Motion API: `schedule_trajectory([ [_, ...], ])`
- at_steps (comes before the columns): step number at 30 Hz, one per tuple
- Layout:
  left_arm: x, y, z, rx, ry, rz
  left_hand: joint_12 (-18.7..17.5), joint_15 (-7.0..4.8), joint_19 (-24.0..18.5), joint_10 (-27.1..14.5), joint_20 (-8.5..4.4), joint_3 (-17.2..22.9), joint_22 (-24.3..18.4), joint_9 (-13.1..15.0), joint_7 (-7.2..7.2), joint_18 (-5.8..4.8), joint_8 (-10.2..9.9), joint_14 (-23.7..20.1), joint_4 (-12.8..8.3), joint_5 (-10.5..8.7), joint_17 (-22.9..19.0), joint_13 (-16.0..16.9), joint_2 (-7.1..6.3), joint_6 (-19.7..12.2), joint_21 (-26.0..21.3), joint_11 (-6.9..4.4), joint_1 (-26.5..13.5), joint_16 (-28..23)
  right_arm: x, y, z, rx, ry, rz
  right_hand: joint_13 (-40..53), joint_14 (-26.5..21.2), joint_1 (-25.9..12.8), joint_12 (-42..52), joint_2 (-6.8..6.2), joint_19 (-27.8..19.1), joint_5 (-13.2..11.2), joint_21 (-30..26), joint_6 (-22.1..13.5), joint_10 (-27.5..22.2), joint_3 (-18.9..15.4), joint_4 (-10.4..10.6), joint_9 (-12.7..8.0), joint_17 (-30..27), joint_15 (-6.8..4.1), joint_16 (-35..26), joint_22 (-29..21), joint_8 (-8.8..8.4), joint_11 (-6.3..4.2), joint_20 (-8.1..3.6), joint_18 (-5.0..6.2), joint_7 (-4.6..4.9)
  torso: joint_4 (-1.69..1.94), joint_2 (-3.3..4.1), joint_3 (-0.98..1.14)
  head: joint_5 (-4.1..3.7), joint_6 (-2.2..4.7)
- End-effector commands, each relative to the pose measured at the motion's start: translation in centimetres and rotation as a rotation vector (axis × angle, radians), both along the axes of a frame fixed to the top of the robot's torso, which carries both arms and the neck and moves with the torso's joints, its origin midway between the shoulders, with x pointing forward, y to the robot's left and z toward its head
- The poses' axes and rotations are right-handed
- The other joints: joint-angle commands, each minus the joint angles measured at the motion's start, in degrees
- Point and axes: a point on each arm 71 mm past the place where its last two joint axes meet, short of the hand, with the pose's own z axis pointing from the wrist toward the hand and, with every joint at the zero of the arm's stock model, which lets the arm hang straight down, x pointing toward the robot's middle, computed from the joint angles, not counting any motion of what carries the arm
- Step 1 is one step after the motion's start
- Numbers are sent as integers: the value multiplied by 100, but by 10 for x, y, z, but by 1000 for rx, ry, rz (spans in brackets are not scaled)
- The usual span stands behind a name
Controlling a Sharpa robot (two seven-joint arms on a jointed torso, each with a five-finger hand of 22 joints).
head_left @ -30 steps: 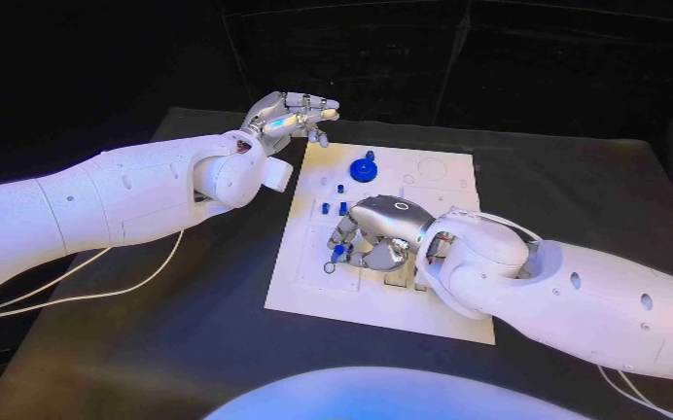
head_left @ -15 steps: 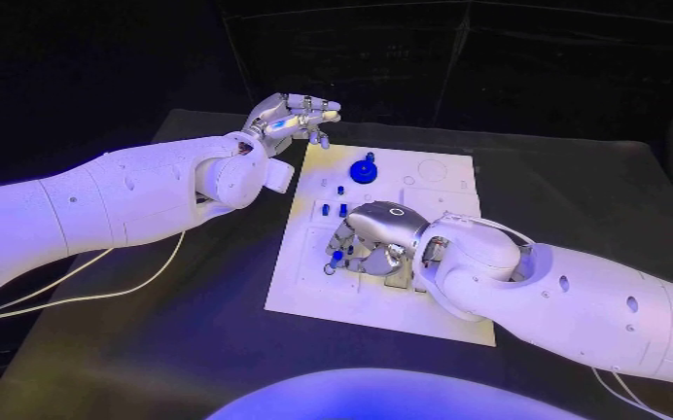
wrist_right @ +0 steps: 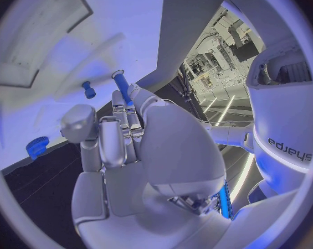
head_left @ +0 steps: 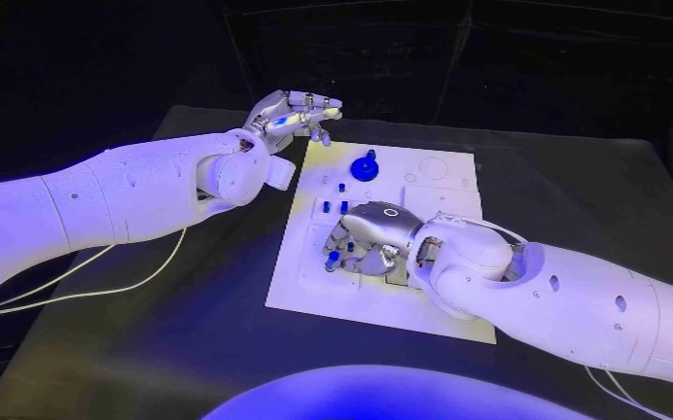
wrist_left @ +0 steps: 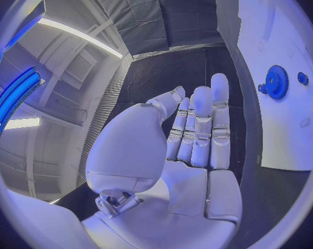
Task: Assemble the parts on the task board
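- The right silver hand (head_left: 368,235) is seen low over the middle of the flat white task board (head_left: 316,284), a little further in towards the board's left half than it was a second ago; the shift is small.
- A slim blue peg-shaped part (wrist_right: 122,87) is pinched at the fingertips of that hand, as the right wrist view shows; in the head view a blue tip (head_left: 333,256) shows below the fingers, close to the board's surface.
- Whether the peg already touches the board or sits in a hole cannot be told from these views.
- From the slow creep of the hand, it is judged that the peg is being lined up for insertion and that this step is not yet finished.
- The left silver hand (head_left: 295,115) is held above the table just off the board's far left corner, much where it was a second ago. Its fingers are stretched out side by side in the left wrist view (wrist_left: 198,133) and nothing is held in them.
- A round blue toothed gear (head_left: 365,166) stands on the far part of the board, apart from both hands and unmoved.
- Several small blue pegs (head_left: 334,207) stand between the gear and the right hand, unmoved as well.
- With loose parts on the board, the assembly is judged to be only partly done.
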Motion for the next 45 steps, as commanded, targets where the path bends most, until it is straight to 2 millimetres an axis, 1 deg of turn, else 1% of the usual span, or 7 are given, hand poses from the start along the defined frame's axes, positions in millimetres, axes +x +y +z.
schedule_trajectory([
  [1, 0, -1, 1, -9, -3, -11, 35, 12, -9, -23, 26, 15, -9, -7, -3, 72, 23, -47, -34, 19, -7, -6, 8, -42, -39, -3, 0, -11, -1, 2, -1, -22, -10, 19, 4, 167, -6, -34, -64, 12, 31, 40, 9, -8, 28, -3, 6, -2, -18, 15, 6, 13, 37, 36, -105, 26, 0, -1, 1, 5, -4],
  [18, 0, -1, 1, -9, -2, -12, 35, 12, -9, -23, 26, 15, -9, -7, -3, 72, 23, -47, -34, 19, -7, -6, 8, -42, -39, -3, 0, -11, 0, 5, -7, -72, -22, 24, 4, 165, -8, -36, -75, 6, 34, 34, 6, -9, 42, -10, 6, -15, -17, 10, -6, 11, 39, 37, -103, 28, -3, -3, 2, 23, -38],
  [21, 0, -1, 1, -9, -2, -12, 35, 12, -9, -23, 26, 15, -9, -7, -3, 72, 23, -47, -34, 19, -7, -6, 8, -42, -39, -3, 0, -11, -1, 6, -8, -82, -27, 25, 1, 157, -57, -50, -130, -9, 24, 26, -26, -35, 65, -10, 1, -40, -6, -1, -23, -1, 53, 45, -101, 44, -3, -3, 2, 23, -38],
  [26, 0, -1, 1, -9, -2, -12, 35, 12, -9, -23, 26, 15, -9, -7, -3, 72, 23, -47, -34, 19, -7, -6, 8, -42, -39, -3, 0, -11, -2, 6, -11, -88, -29, 25, -14, 131, -253, -75, -314, -65, 58, -18, -295, -370, 64, 39, -19, -121, 81, -41, -102, -27, 160, 111, -94, 151, -3, -5, 1, 24, -40],
  [31, 0, 0, 1, -8, -1, -12, 35, 12, -9, -23, 26, 15, -9, -7, -3, 72, 23, -47, -34, 19, -7, -6, 8, -42, -39, -3, 0, -11, -3, 6, -12, -80, -34, 24, -6, 102, -400, -44, -446, -130, 53, -82, -626, -693, -38, 53, -19, -213, 138, -86, -212, -28, 231, 174, -70, 192, 1, -5, 1, 24, -38],
  [38, 0, 0, 1, -8, 0, -13, 35, 12, -9, -23, 26, 15, -9, -7, -3, 72, 23, -47, -34, 19, -7, -6, 8, -42, -39, -3, 0, -11, -3, 6, -9, -40, -55, 17, 0, 80, -488, -10, -475, -232, 39, -209, -848, -1054, -297, 15, -12, -288, 177, -116, -431, -23, 276, 217, -30, 214, -1, -4, 1, 25, -38],
  [45, 0, 0, 1, -8, 1, -14, 53, 11, -10, -27, 26, 24, -10, -8, -4, 73, 40, -52, -50, 19, -20, -11, 11, -46, -44, -4, -6, -7, -4, 3, 0, 66, -93, -4, 10, 36, -506, 59, -436, -348, 55, -382, -1104, -1313, -573, -29, -12, -425, 185, -188, -715, -24, 281, 229, 16, 206, -6, -5, 8, 14, -23],
])
